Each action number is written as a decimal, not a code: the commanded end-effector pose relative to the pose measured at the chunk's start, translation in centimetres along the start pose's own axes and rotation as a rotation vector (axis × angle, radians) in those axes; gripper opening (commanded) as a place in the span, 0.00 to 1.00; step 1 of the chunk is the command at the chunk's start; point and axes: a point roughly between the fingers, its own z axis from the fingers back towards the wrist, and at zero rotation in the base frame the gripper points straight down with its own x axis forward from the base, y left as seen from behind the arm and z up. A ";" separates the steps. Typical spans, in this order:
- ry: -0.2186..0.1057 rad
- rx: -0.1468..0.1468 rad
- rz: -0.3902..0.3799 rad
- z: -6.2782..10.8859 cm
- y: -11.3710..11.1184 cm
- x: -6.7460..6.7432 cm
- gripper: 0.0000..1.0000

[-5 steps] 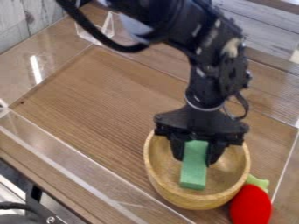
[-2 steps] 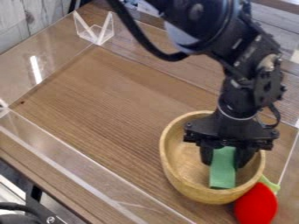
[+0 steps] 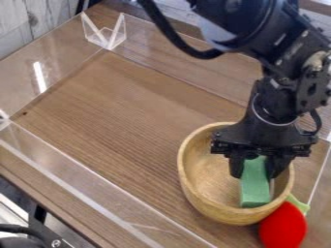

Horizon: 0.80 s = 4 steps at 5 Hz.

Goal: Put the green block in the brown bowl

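The jaws are closed tight on the top end of the green block (image 3: 257, 182), and we see our black gripper (image 3: 262, 163) pointing almost straight down into the brown bowl (image 3: 202, 181). Nearest us sits one matte red strawberry toy (image 3: 284, 226) with a green leaf, touching the bowl's thick rim. The one bowl is round, pale wood with visible grain; the one block is a flat, smooth bar, tilted inside it. Behind lies the wood-grain table (image 3: 116, 102) with clear plastic walls (image 3: 104, 31). Since a second ago, bowl, block and gripper have shifted right.
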 end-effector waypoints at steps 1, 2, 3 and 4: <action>-0.030 -0.065 -0.071 1.9 -1.0 -0.2 0.00; -0.026 -0.073 -0.139 2.4 -0.6 -0.9 0.00; -0.011 -0.084 -0.217 2.1 -0.3 -0.7 0.00; 0.002 -0.089 -0.279 1.9 0.1 -0.3 0.00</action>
